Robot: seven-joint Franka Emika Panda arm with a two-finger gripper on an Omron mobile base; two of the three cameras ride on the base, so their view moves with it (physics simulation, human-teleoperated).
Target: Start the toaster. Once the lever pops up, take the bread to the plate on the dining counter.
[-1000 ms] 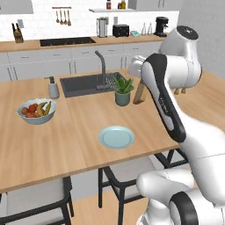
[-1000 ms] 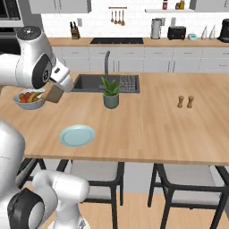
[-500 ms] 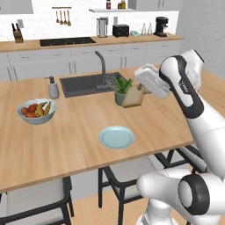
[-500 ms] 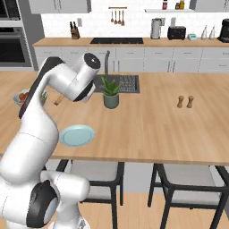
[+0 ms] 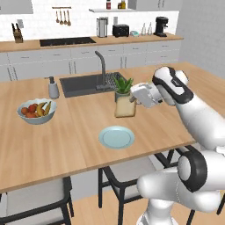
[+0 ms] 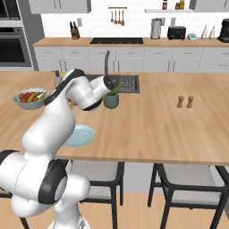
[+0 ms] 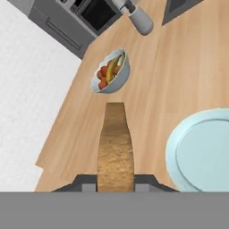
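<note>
Toward the left edge of the table (image 5: 79, 145), a pale fruit bowl (image 5: 37, 110) sits with bananas and red fruit in it, and a grey soap dispenser (image 5: 53, 88) stands just behind it beside the dark inset sink (image 5: 85, 84) with its grey faucet (image 5: 102, 66). Near the front edge, about midway along, lies the round blue-green plate (image 5: 116, 137), bare on top. Behind it, the bread (image 5: 125, 105) hangs upright above the wood, its pale cream face toward the left base camera, directly in front of a small potted plant (image 5: 123, 85). The hand (image 5: 137, 100) is narrowed onto the slice's right side and carries it clear of the table; in the hand view the bread (image 7: 115, 150) runs up edge-on from between the fingertips, with the plate (image 7: 202, 154) off to one side and the fruit bowl (image 7: 111, 71) beyond it. Farther right on the table stand two small brown shakers (image 6: 185, 101). On the back worktop, the black toaster (image 5: 120, 30) stands beside a steel kettle (image 5: 102, 27).
</note>
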